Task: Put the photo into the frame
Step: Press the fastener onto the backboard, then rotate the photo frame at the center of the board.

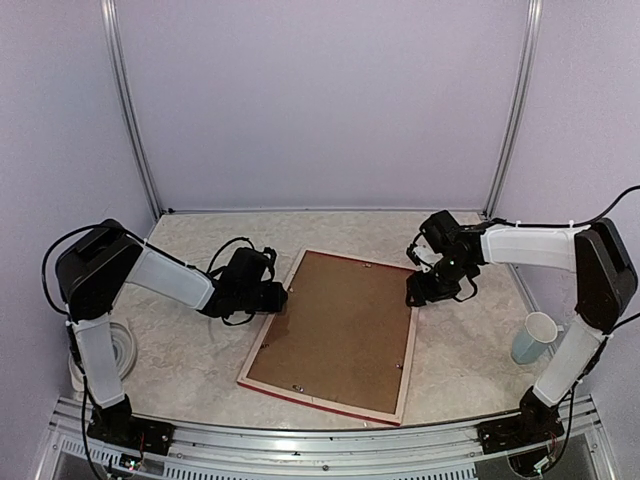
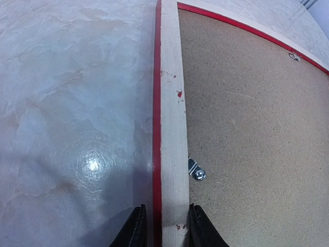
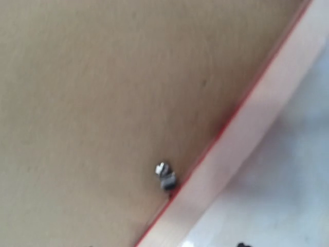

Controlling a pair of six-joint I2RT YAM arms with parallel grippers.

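Note:
The frame lies face down in the middle of the table, pale wood rail up and a red edge showing. A brown backing board fills it. The photo is not in view. My left gripper is at the frame's left rail. In the left wrist view it is open and straddles the rail, with a small gap on the red side. My right gripper hangs over the right rail. Only a dark fingertip shows at the bottom edge, so the jaws stand wide apart.
Small metal clips sit on the backing board beside the rails. A pale mug stands at the right. A white coil lies by the left arm's base. Purple walls enclose the table.

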